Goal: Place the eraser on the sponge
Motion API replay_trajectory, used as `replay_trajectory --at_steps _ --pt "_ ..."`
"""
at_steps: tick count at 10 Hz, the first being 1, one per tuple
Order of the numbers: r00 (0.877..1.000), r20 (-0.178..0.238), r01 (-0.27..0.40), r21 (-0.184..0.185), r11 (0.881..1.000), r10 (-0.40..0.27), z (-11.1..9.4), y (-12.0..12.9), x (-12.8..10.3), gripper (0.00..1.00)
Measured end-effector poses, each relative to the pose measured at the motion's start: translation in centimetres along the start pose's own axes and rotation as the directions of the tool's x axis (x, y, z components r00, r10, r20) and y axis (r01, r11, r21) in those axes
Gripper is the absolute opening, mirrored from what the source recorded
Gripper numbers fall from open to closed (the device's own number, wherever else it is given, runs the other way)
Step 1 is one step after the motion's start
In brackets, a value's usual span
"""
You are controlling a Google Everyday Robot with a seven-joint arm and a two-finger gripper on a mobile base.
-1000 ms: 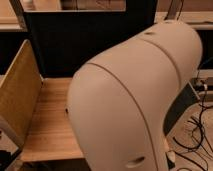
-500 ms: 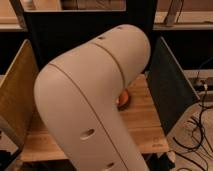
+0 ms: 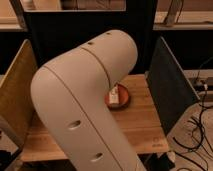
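My arm's big white elbow and upper link [image 3: 85,105] fill the middle and left of the camera view. The gripper does not show; it is hidden behind the arm or out of frame. Neither the eraser nor the sponge is visible: the arm covers most of the wooden table [image 3: 140,125]. Just right of the arm, a small reddish-brown round object [image 3: 123,98] lies on the table with a pale piece on top of it.
A dark upright panel [image 3: 170,90] stands at the table's right side and a yellowish board [image 3: 15,95] at its left. A black wall closes the back. Cables [image 3: 200,125] lie on the floor to the right.
The arm's elbow has swung from the right towards the left, uncovering the table's right half and the reddish-brown object.
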State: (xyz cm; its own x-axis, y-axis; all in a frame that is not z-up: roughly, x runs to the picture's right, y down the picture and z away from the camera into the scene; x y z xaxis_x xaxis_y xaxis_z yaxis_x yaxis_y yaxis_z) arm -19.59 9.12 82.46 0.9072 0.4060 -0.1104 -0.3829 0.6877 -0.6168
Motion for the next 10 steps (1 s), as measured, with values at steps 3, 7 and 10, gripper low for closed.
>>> replay_trajectory --at_steps 3,7,10 --pt "0.998 -0.012 -0.063 -0.021 0.998 0.063 1.4 -0.6 2.6 0.80" --pt "0.996 -0.023 -0.083 -0.076 0.994 0.082 4.5 0.5 3.1 0.80" --pt "0.998 -0.034 -0.056 -0.102 0.993 0.053 6.4 1.7 2.3 0.80"
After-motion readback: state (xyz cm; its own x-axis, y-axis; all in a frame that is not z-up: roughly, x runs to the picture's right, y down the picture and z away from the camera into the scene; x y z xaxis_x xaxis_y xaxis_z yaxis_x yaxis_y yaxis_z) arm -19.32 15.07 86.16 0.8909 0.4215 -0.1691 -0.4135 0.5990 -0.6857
